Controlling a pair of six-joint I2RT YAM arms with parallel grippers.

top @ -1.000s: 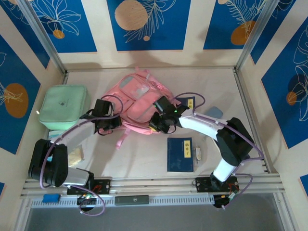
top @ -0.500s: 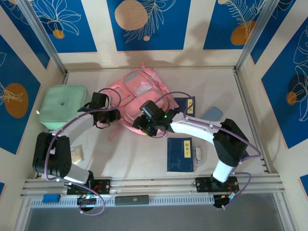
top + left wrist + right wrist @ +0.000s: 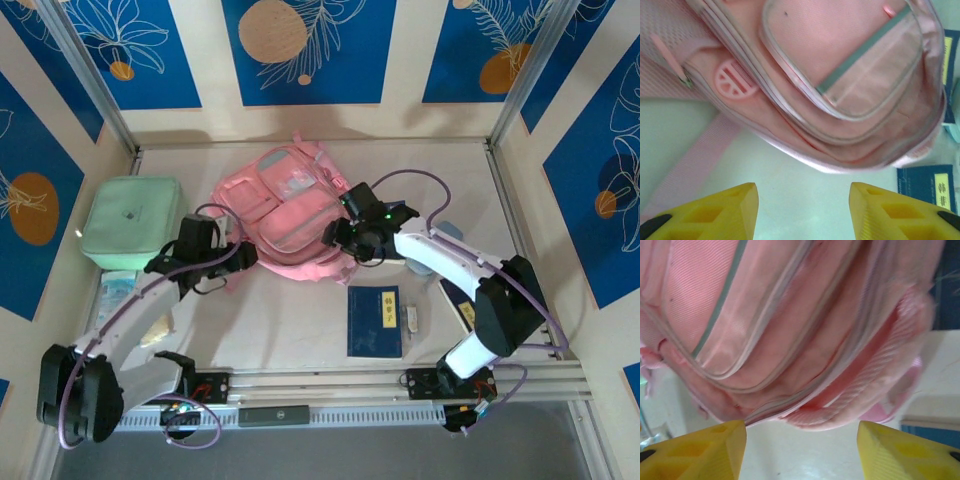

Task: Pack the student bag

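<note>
Evidently the pink student bag (image 3: 290, 215) lies flat, pockets up, toward the back of the counter (image 3: 300, 320), ready for filling, while the left hand (image 3: 802, 202) and right hand (image 3: 802, 440), both half-wide and empty, flank its near edge, probably to open it.

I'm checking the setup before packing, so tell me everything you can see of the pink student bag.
The student bag is a soft pink fabric backpack lying front-up on the table, toward the back middle. Grey-trimmed zipped front pockets, a round pink rubbery badge and a mesh side panel show; a pink webbing strap trails toward the near left. The left gripper and right gripper face its near edge, jaws open, nothing between them.
</note>
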